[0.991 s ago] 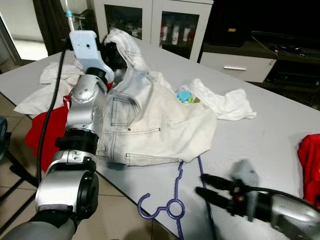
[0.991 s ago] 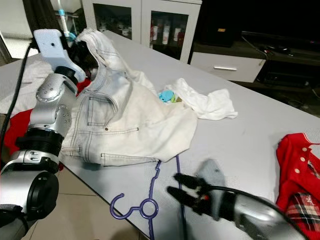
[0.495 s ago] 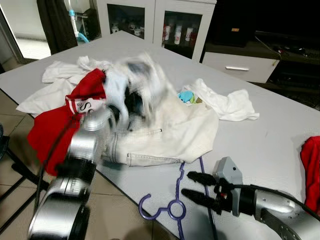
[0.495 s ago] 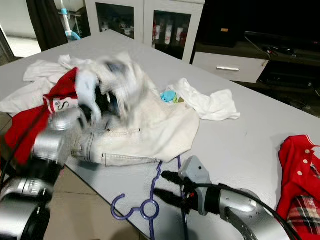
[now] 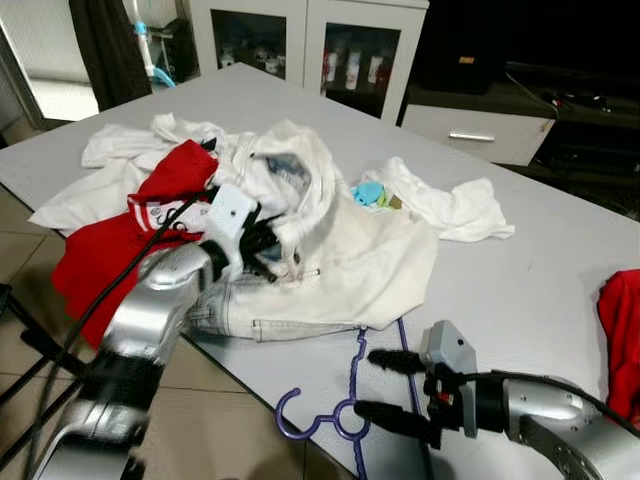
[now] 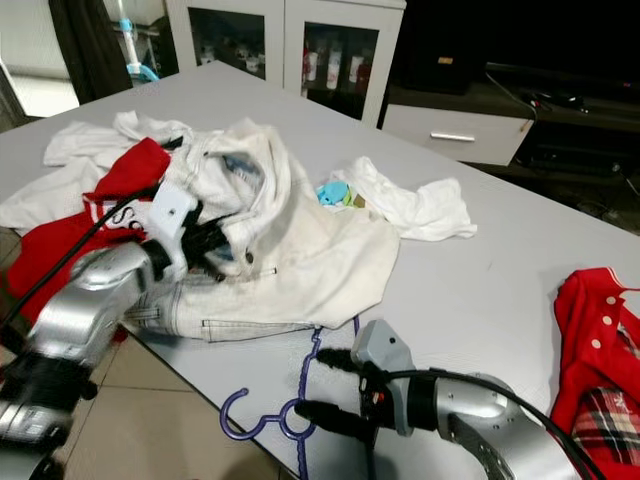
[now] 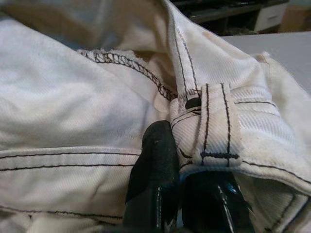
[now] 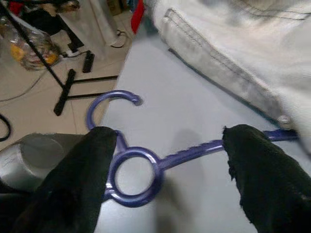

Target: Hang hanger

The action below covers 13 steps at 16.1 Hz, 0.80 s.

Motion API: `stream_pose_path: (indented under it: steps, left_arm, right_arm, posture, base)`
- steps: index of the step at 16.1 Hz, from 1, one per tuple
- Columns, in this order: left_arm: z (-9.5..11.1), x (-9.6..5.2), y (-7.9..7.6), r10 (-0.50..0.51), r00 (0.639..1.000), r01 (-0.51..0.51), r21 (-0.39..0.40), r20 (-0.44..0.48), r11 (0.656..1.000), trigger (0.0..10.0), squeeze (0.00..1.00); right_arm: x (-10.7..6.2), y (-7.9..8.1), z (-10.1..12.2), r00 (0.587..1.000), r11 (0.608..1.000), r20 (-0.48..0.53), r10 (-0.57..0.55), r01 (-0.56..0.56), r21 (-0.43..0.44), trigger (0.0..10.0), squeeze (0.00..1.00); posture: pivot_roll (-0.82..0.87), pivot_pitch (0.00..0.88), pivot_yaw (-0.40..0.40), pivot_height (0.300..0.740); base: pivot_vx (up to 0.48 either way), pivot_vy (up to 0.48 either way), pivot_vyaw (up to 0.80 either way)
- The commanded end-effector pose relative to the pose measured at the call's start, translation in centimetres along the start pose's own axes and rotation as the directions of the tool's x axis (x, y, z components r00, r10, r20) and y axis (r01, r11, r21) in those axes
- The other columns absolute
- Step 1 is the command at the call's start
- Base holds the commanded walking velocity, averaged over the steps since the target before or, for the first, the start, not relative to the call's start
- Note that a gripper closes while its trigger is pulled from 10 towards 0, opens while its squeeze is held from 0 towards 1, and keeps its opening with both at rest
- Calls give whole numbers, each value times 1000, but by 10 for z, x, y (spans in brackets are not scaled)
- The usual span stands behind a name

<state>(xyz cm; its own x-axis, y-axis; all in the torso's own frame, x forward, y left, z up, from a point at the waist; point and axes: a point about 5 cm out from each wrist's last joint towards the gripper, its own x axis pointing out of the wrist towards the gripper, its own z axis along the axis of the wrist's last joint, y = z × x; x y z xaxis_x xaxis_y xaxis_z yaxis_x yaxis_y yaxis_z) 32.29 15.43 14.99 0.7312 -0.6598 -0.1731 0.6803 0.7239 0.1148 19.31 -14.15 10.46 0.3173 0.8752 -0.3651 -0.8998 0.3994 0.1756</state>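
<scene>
The purple hanger (image 5: pixel 345 405) is lying at the near edge of the grey table (image 5: pixel 520 290), its hook poking over the edge and its arms disappearing under the white jeans (image 5: pixel 340 260). The right gripper (image 5: pixel 385 388) is reaching for it with fingers spread wide on either side of the neck ring. The left gripper (image 7: pixel 187 194) is pinching the jeans' waistband, fingers closed on the denim. If the right fingers close badly on the thin plastic, the hanger is likely sliding off the edge; pulling may also drag the jeans along. Compared with a second ago, the left arm is lowering the lifted jeans and the right gripper is moving closer.
</scene>
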Motion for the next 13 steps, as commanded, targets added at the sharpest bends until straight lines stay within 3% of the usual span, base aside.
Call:
stream_pose_path:
  steps: [1,2,3,6,7,9,13]
  left_arm:
    - [-2,-4,-8,-38,999,38,-22,-4,999,10000,0]
    - [-5,-10,-11,-42,999,42,-41,-3,998,10000,0]
    - [-7,-13,-13,-44,999,44,-45,-3,998,10000,0]
    - [-11,-35,-24,-74,997,75,-59,19,995,10000,0]
    - [-11,-38,-25,-83,996,84,-69,26,994,10000,0]
    - [-13,-38,-25,-71,997,72,-67,11,995,10000,0]
    - [-19,-30,-27,-22,1000,21,-62,-4,998,10000,0]
  right_arm:
    - [-1,-4,1,1000,999,0,-27,27,-21,10000,863]
    - [0,-6,0,999,999,6,-41,41,-26,10000,204]
    - [1,-6,0,999,998,8,-48,48,-30,10000,0]
    - [2,-10,5,993,995,67,-101,102,-22,10000,0]
    - [3,-11,0,992,992,45,-119,121,-25,10000,0]
    - [3,-12,-6,992,990,4,-129,129,-59,10000,0]
    - [10,-11,-11,996,997,-35,-78,78,-3,10000,0]
  posture:
    - [-50,0,-46,740]
    - [-44,0,-45,740]
    - [-44,0,-45,740]
    - [-19,0,-48,740]
    - [-14,0,-47,740]
    - [-10,0,-46,740]
    - [-19,0,-44,740]
  base:
    - [0,0,0]
    - [0,0,0]
    - [0,0,0]
    - [0,0,0]
    - [0,0,0]
    - [0,0,0]
    - [0,0,0]
